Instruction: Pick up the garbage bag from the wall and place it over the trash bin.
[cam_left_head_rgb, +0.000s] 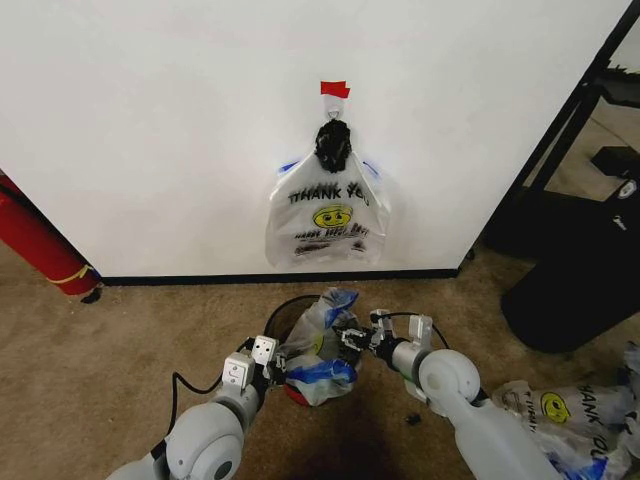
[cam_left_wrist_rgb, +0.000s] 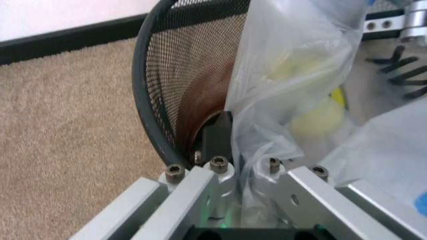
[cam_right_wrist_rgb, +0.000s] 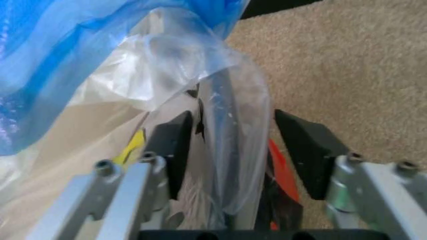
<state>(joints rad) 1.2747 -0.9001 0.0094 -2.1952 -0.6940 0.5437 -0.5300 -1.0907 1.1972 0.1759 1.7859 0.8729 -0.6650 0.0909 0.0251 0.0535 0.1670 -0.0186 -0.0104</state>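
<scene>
Low over the trash bin (cam_left_head_rgb: 290, 315), the garbage bag (cam_left_head_rgb: 318, 345) is half draped, the left gripper (cam_left_wrist_rgb: 237, 160) pinching its film, the right gripper (cam_right_wrist_rgb: 230, 150) spread around the covered rim; tugging could tear it or tip the bin.

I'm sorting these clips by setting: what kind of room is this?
Likely an office or lab room: beige carpet, a plain white wall with black baseboard, and black furniture at one side.
</scene>
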